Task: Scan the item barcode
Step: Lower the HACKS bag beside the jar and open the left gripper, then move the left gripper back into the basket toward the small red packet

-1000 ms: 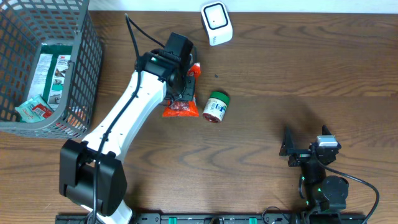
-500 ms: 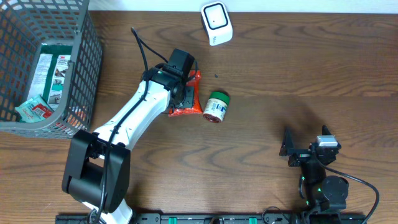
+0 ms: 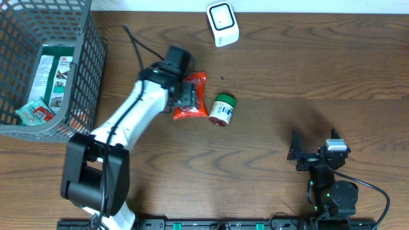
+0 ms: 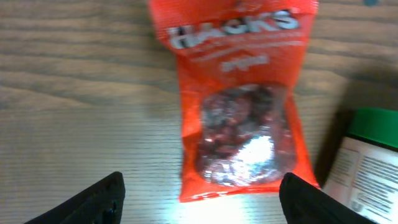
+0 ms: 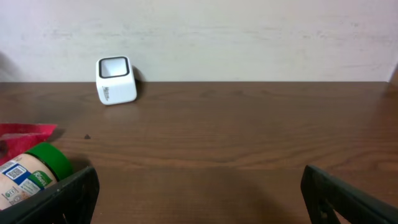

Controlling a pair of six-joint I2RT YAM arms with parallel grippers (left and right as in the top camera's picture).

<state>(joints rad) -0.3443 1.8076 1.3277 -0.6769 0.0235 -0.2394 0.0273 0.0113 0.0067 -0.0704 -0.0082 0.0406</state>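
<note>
Snack bag [image 4: 235, 118] flat, below spread left pincer [image 4: 202, 193]

Orange-red packet [image 4: 236, 106] with white lettering, green-lidded jar [image 3: 222, 110], white scanner [image 3: 222, 23], grey mesh basket [image 3: 92, 57], brown wood-grain table [image 3: 307, 70]

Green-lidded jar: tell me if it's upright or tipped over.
Tipped over. The jar lies on its side, label facing up, beside the red snack bag.

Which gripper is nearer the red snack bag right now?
Left. The left gripper sits over the red snack bag, jaws open, not gripping it. The right gripper is far off, at the front right of the table.
</note>
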